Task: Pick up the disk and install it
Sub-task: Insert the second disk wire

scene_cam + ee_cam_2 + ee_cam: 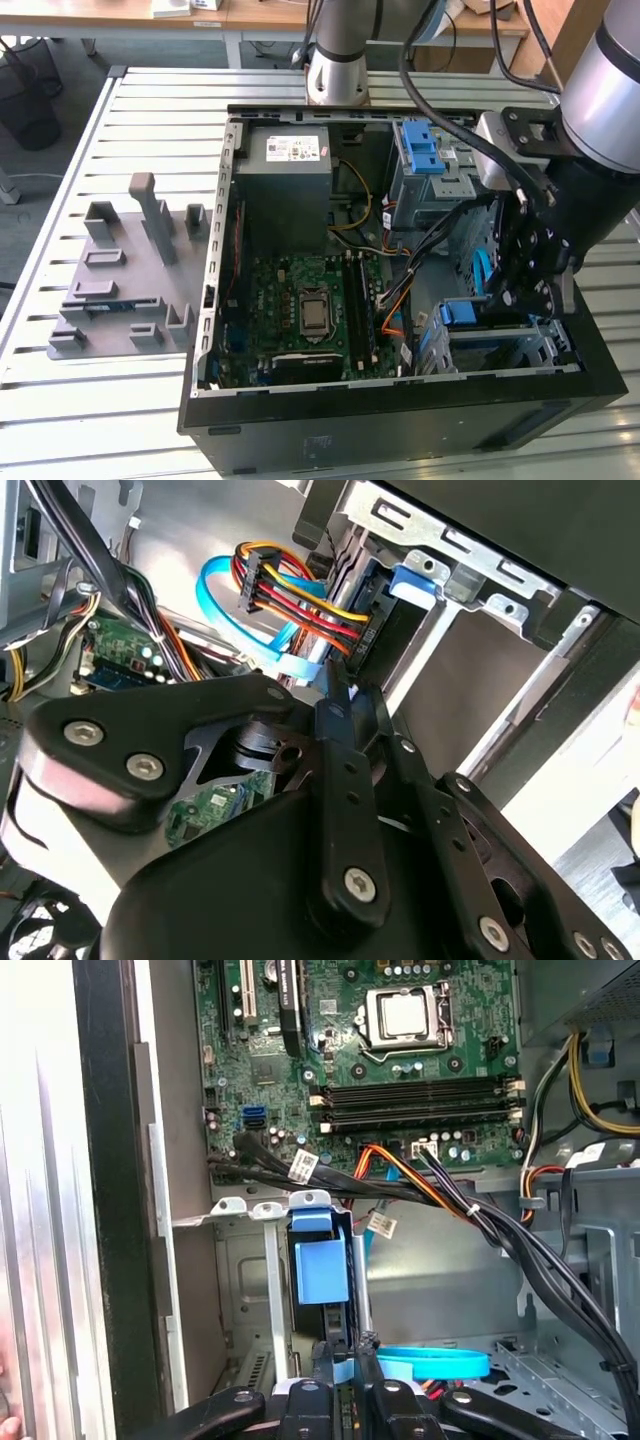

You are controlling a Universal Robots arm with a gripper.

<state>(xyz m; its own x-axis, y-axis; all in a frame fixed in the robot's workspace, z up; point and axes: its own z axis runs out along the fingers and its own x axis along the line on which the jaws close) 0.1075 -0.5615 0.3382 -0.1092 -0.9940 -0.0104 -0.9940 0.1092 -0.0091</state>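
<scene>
Blue plastic marks the carrier of the disk, which stands on edge inside the metal drive cage at the front corner of the open computer case. In the first wrist view the disk sits between the cage's upright rails, its blue tab facing the camera, with the motherboard beyond it and a bundle of black cables crossing just past the cage. In the exterior view the blue of the carrier shows low in the case on the exterior view's right, directly beneath the arm's wrist.

The gripper is lowered into the case over the cage. Its black fingers stand close together, narrowly set about the near edge of the disk; whether they press on it cannot be told. In the second wrist view the gripper's black linkage reaches toward the cage, where red, yellow and black wires and a light blue data cable run to the drive's rear.

The case lies on its side on a slatted metal desk. A grey power supply box occupies the far corner. A grey fixture plate with upright blocks rests on the desk at the exterior view's left, right beside the case.
</scene>
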